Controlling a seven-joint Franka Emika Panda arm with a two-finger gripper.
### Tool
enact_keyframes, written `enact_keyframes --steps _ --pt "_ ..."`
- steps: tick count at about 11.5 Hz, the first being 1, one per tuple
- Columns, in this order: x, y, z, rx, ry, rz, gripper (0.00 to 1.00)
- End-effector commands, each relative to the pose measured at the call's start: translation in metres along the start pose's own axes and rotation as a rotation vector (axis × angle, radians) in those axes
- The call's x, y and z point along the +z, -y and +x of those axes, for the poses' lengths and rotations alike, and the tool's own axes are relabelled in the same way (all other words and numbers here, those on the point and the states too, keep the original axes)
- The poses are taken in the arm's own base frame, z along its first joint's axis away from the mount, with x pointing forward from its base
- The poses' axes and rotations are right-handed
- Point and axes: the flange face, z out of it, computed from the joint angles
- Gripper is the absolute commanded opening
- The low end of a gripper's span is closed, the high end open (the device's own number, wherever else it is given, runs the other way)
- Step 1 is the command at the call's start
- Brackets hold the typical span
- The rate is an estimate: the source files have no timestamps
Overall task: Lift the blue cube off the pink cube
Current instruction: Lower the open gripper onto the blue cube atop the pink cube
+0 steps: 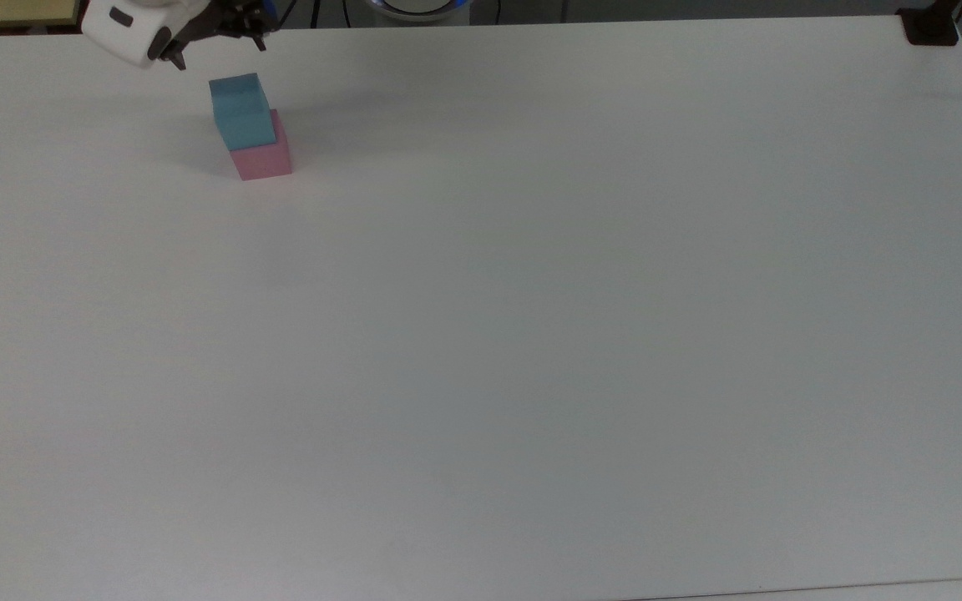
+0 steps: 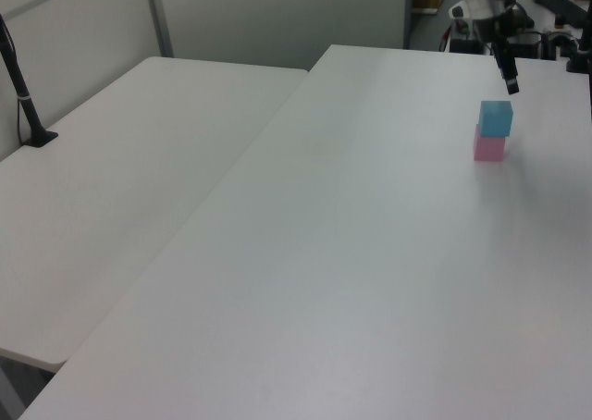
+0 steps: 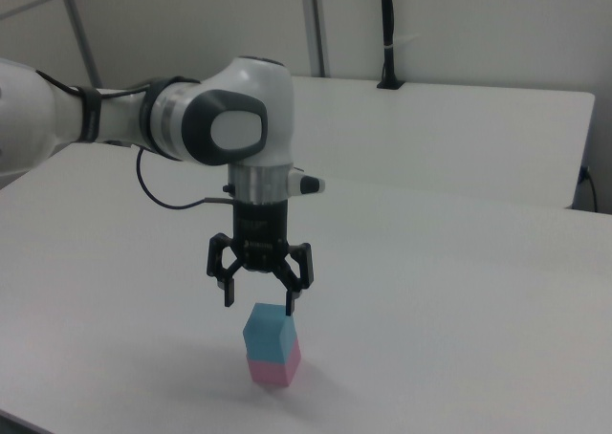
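- Blue cube (image 3: pixel 267 334) is sitting on the pink cube (image 3: pixel 273 368), on the white table (image 1: pixel 531 334).
- Gripper (image 3: pixel 259 300) is hanging just above the stack, fingers spread, gripping nothing.

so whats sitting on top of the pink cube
The blue cube rests on the pink cube, turned slightly off square. It covers most of the pink top face, so that face cannot be checked. The open gripper hangs just above, touching neither.
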Motion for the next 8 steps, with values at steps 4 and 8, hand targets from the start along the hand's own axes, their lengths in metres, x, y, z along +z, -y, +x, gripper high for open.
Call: enact_keyframes --steps 4,8 --pt "0.035 -0.001 0.028 0.058 0.006 -0.01 0.96" --pt "0.043 0.001 0.038 0.068 0.007 -0.015 0.62"
